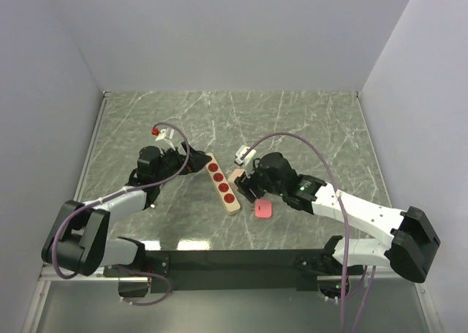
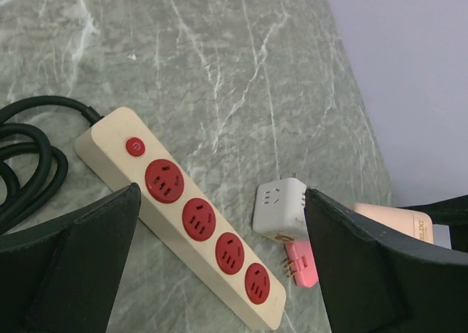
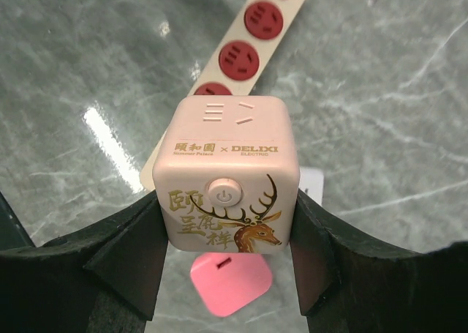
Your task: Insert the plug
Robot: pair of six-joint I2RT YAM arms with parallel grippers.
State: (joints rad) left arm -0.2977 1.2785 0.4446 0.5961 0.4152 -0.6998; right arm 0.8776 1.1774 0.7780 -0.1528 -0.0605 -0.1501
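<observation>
A beige power strip (image 1: pixel 222 182) with several red sockets lies on the marble table; it also shows in the left wrist view (image 2: pixel 191 217) and the right wrist view (image 3: pixel 245 46). My right gripper (image 1: pixel 247 185) is shut on a pale pink cube plug (image 3: pixel 227 173) with a gold deer print and holds it just right of the strip's middle; the cube also shows from above (image 1: pixel 237 176). Its prongs are hidden. My left gripper (image 1: pixel 191 165) is open and empty by the strip's far end, its fingers (image 2: pixel 80 263) spread wide over the strip.
A flat pink plug (image 1: pixel 264 209) lies under my right gripper (image 3: pixel 230 282), prongs sideways (image 2: pixel 303 264). A white cube adapter (image 1: pixel 243 154) sits right of the strip (image 2: pixel 279 208). The strip's black cord (image 2: pixel 29 150) coils at the left. Grey walls enclose the table.
</observation>
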